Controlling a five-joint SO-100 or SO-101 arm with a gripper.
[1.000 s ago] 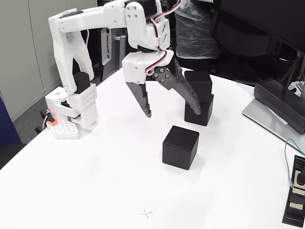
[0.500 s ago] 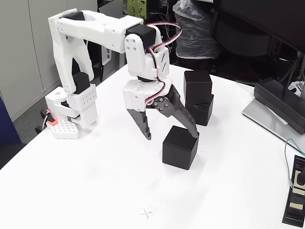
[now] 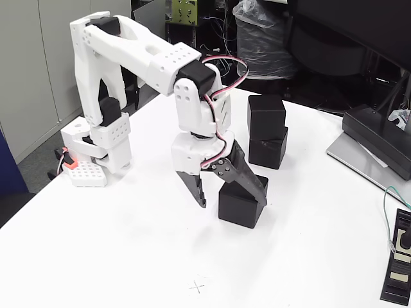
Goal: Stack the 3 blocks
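Gripper (image 3: pixel 232 200) spread wide, nothing held. One finger lay over loose block (image 3: pixel 241 204) top, other beside its left face. Two blocks (image 3: pixel 267 133) stood stacked behind. Risk judged: off-centre straddle could shove or twist block on closing.

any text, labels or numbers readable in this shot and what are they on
No text reads clearly here.
Small black device at the right table edge: pale label patches, too small to read.
Pencilled cross on the table: a mark, not a letter.
Three black blocks, the loose one and the stacked pair: plain, no markings.
White arm and its tool: no readable label.
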